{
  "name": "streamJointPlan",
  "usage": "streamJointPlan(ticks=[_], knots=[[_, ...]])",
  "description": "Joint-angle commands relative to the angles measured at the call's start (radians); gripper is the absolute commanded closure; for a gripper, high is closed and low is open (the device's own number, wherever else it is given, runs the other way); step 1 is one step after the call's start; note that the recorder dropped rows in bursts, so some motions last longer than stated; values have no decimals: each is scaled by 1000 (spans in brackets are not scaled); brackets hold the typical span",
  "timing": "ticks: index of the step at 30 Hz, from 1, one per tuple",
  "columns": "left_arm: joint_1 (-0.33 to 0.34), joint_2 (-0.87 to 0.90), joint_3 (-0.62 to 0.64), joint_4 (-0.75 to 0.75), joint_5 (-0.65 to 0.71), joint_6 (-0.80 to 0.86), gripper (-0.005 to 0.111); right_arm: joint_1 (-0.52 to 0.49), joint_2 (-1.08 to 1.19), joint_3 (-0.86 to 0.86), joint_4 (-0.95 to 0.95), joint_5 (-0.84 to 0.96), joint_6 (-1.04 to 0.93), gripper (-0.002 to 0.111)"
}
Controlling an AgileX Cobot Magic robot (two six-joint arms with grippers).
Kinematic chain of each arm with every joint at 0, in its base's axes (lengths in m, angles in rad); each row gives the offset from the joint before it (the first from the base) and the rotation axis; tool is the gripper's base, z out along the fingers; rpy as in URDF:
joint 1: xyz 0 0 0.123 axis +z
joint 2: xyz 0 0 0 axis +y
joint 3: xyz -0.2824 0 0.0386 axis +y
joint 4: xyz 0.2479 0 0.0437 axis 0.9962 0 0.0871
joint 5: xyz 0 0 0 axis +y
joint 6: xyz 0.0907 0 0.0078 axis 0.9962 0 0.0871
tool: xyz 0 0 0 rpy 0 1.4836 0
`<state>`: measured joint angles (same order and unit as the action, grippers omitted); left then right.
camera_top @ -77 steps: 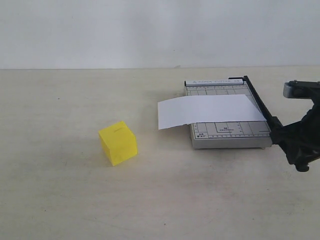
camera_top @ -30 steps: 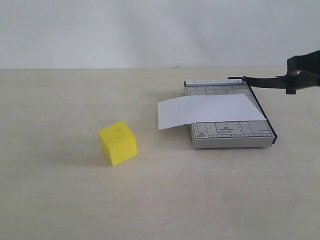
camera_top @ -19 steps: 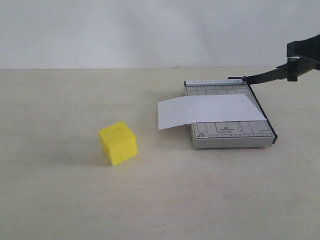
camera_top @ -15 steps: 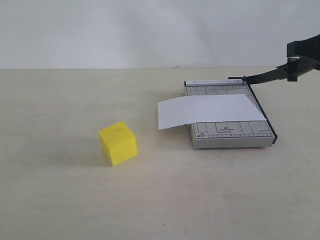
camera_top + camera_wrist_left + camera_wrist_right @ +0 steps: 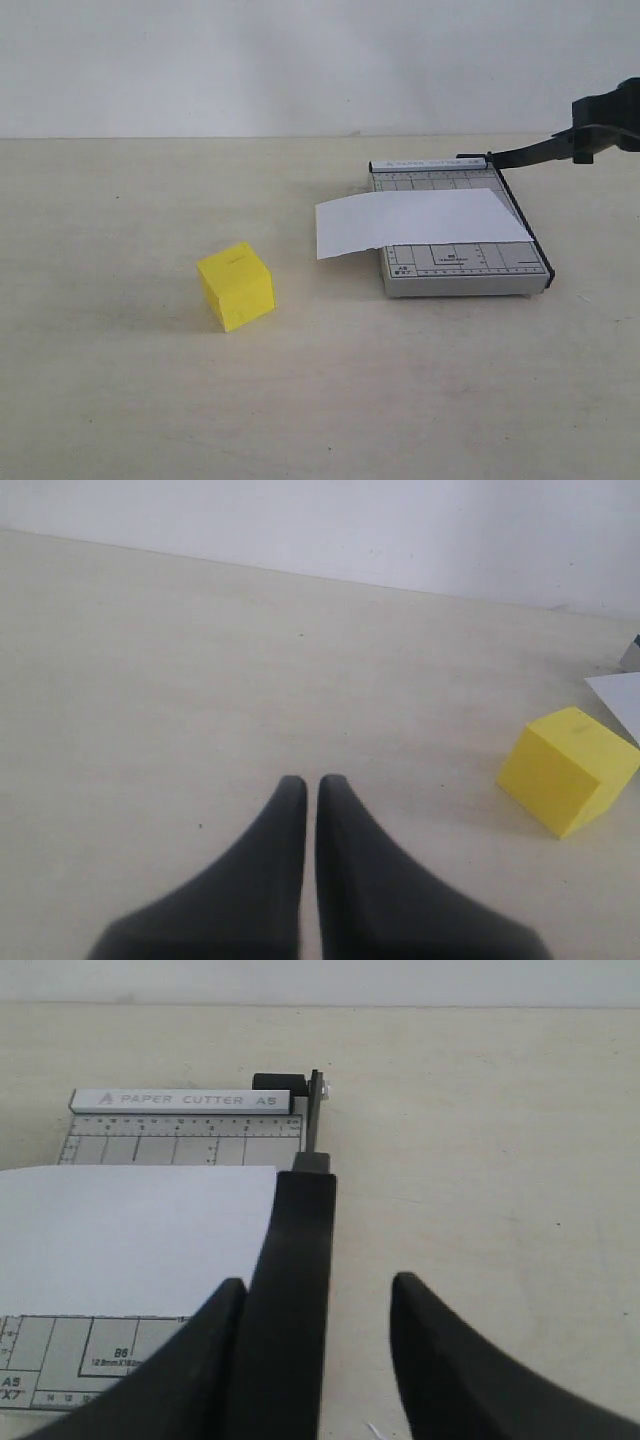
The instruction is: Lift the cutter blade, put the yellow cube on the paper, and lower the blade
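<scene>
The cutter blade (image 5: pixel 530 153) stands raised, slanting up to the right from its hinge at the back of the grey cutter base (image 5: pixel 465 265). Its black handle (image 5: pixel 295 1280) lies between my right gripper's (image 5: pixel 318 1282) open fingers, against one finger and with a clear gap to the other. In the exterior view that gripper (image 5: pixel 605 120) is at the right edge. The white paper (image 5: pixel 420 220) lies across the base and overhangs it on the left. The yellow cube (image 5: pixel 236 286) sits on the table left of the cutter. My left gripper (image 5: pixel 310 780) is shut and empty, short of the cube (image 5: pixel 568 770).
The beige table (image 5: pixel 120 400) ends at a white wall behind. The cutter base (image 5: pixel 180 1145) carries a ruler bar marked "PAPER CUTTER A5" (image 5: pixel 185 1100) along its far end. A corner of the paper (image 5: pixel 620 695) shows beyond the cube in the left wrist view.
The right gripper's jaws have opened around the blade handle. The blade has swung up from low along the cutter's right side and now stays up. Cube and paper have not moved.
</scene>
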<state>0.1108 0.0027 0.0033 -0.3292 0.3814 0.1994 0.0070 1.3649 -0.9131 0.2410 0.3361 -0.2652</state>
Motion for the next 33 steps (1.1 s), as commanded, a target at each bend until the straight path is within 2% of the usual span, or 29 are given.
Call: streamJointPlan(ticks=[1, 7, 10, 12, 13, 14, 15, 17, 20, 24, 30, 33], knots=[[-6, -3, -3, 6, -15, -8, 102, -9, 4, 3, -18, -5, -12, 56], [-6, -3, -3, 6, -15, -8, 102, -9, -126, 3, -18, -32, -12, 55], [-6, -3, -3, 6, -15, -8, 102, -9, -307, 3, -18, 87, -3, 56], [-6, -3, -3, 6, -18, -8, 102, -9, -413, 22, -18, 165, -5, 68], [-6, -3, -3, 1, -35, -8, 102, -9, -487, 56, -18, 140, -27, 89], [-6, -3, -3, -59, -51, -28, 102, -9, -538, 89, -18, 100, -55, 106], [-6, -3, -3, -198, -79, -38, 102, -9, -607, 141, -18, 32, -81, 108], [-6, -3, -3, -515, -101, -38, 102, -9, -718, 232, -20, -37, -91, 109], [-6, -3, -3, -695, -84, -38, 102, -9, -800, 316, -27, -24, -91, 109], [-6, -3, -3, -703, -90, -34, 102, -9, -858, 410, -55, 15, -93, 109], [-6, -3, -3, -710, -324, 6, 102, -9, -865, 483, -70, 26, -93, 109], [-6, -3, -18, -708, -320, 9, 102, -9, -865, 486, -70, -15, -89, 109]])
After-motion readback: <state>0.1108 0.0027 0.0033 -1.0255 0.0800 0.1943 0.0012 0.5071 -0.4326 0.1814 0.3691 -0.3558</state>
